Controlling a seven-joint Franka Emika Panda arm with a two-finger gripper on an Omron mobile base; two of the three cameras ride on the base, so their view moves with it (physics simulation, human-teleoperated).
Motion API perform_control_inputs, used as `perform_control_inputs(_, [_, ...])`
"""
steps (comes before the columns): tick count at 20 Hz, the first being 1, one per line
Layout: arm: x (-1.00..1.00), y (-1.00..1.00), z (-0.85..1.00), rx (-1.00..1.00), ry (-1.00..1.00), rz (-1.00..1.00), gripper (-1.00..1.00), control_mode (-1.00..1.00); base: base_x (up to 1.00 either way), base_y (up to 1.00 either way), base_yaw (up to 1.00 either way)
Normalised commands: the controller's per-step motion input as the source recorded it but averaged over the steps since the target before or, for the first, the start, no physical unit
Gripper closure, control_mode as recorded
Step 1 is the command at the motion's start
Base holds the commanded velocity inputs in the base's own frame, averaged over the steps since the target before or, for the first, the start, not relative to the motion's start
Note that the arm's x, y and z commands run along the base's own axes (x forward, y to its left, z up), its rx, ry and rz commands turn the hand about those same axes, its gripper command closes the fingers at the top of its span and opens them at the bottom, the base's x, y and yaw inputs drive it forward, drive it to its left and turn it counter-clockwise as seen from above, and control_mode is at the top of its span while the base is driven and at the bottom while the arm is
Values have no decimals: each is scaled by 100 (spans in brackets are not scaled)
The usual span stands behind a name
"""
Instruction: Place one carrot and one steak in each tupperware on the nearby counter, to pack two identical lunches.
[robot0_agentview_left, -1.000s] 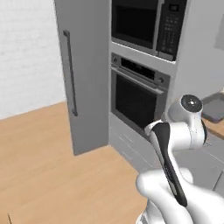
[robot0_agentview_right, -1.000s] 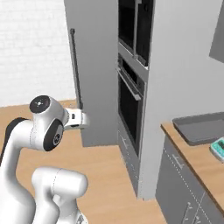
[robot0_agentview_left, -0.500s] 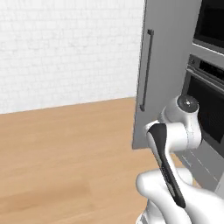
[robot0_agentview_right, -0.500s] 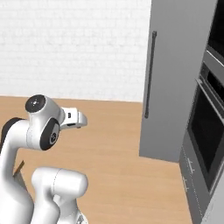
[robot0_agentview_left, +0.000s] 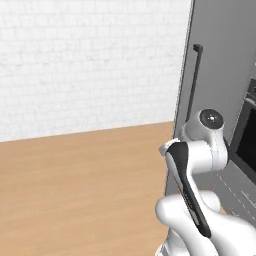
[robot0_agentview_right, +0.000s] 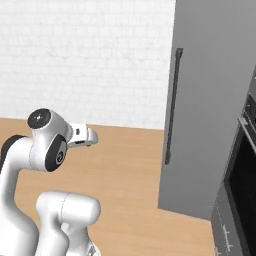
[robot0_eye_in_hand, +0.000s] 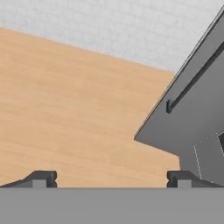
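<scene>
The claw (robot0_eye_in_hand: 112, 179) stands with its two fingertips (robot0_eye_in_hand: 41, 178) spread wide apart, and nothing lies between them. It is carried in the air, clear of every surface, with wood-look floor (robot0_eye_in_hand: 65, 109) ahead of it and the tall grey fridge (robot0_eye_in_hand: 192, 118) at about 3 o'clock in the hand view.

Task status, as a judgement: no packing step appears begun. No carrot, steak, container or counter can be located in these pictures, so their whereabouts cannot be told. The fridge door is closed, its long dark handle (robot0_agentview_right: 171, 105) untouched. Everything remains to be done: reaching the food, fetching both items and loading each container twice over.

View comparison:
- The right base view shows the hand projecting sideways from the arm (robot0_agentview_right: 47, 145) toward 3 o'clock, well apart from the fridge, with the oven (robot0_agentview_right: 240, 180) at 4 o'clock.
- The left base view shows the arm overlapping the fridge's lower corner, hiding the hand; the handle (robot0_agentview_left: 194, 82) sits at 1 o'clock.
- The hand view alone confirms the empty, spread fingertips.
</scene>
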Motion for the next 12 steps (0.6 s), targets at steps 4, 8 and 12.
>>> perform_control_inputs(4, [0,0,0,0,0,0,-100,100,100,59,1])
perform_control_inputs(8, [0,0,0,0,0,0,-100,100,100,48,0])
perform_control_inputs(12, [0,0,0,0,0,0,-100,100,100,27,0])
